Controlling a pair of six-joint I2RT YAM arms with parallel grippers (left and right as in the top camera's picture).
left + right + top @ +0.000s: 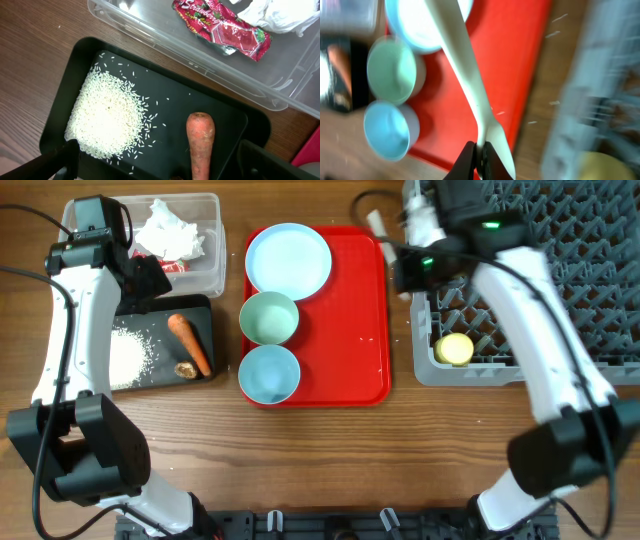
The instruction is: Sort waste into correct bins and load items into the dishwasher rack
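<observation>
My left gripper is open and empty above the black tray. The tray holds loose white rice, an orange carrot and a small brown scrap. The clear tub holds the white napkin and red wrapper. My right gripper is shut on the white spoon, between the red tray and the grey rack. A yellow cup sits in the rack.
The red tray holds the light blue plate, pale green bowl and light blue bowl. The right wrist view is motion-blurred. Bare wood table lies in front.
</observation>
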